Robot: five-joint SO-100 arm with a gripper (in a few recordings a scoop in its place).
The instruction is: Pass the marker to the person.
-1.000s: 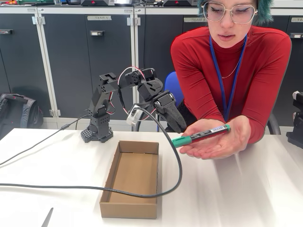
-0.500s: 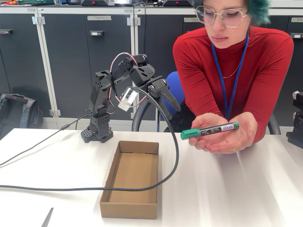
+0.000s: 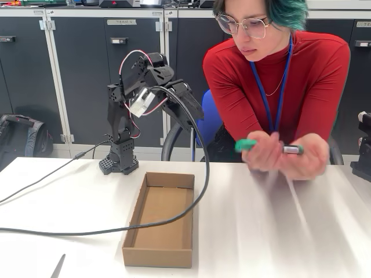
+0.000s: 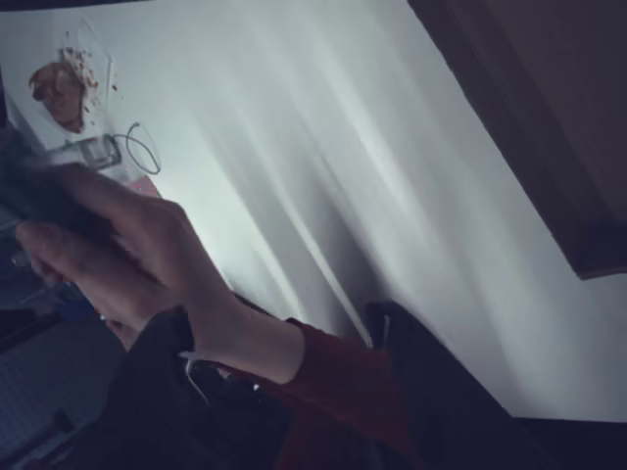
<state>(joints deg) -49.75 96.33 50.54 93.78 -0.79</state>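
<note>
The person (image 3: 278, 75) in a red turtleneck leans over the far side of the table and holds the marker (image 3: 246, 145) across both hands (image 3: 301, 159). Its green cap points left in the fixed view and its barrel is mostly hidden by fingers. My gripper (image 3: 194, 119) hangs raised above the table, left of the hands and well apart from them. It looks open with nothing in it. In the wrist view the person's hand (image 4: 127, 245) and red sleeve (image 4: 333, 367) show over the white table, with a dark blurred shape in the fingers.
An open cardboard box (image 3: 132, 220) lies on the white table (image 3: 278, 231) in front of my base. A thick grey cable (image 3: 206, 168) loops from the arm across the box to the left edge. A black device (image 3: 365, 145) stands at the right edge.
My arm has drawn back up and to the left, away from the hands. The person has lifted the marker, closed both hands round it and turned their head to the left.
</note>
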